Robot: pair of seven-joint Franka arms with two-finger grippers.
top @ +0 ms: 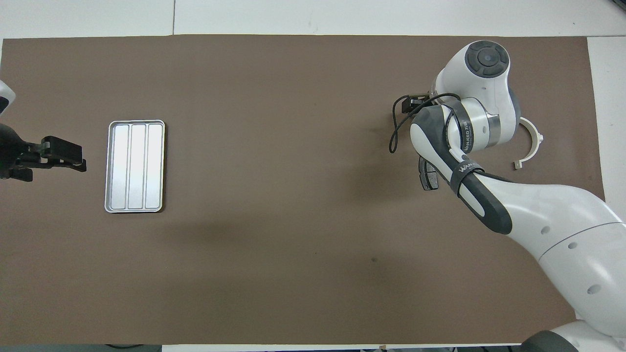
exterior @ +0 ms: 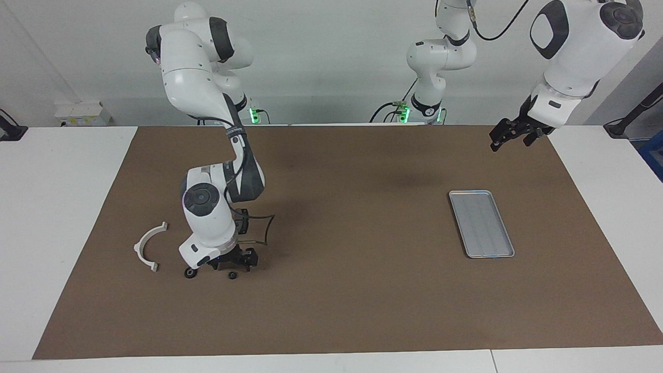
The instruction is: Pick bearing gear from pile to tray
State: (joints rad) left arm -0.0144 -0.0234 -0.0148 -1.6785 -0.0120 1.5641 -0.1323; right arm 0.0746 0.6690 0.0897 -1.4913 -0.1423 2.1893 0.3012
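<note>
Silver-grey tray (exterior: pixel 481 223) with faint ribs, white curved bracket (exterior: pixel 147 246), small black round pieces (exterior: pixel 190 273), dark grey plate (top: pixel 426 175), brown mat (exterior: pixel 352 300)

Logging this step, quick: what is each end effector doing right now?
Left end effector: open, empty, waiting in the air near the tray.
Right end effector: open, holding nothing, low over the small black round pieces.
</note>
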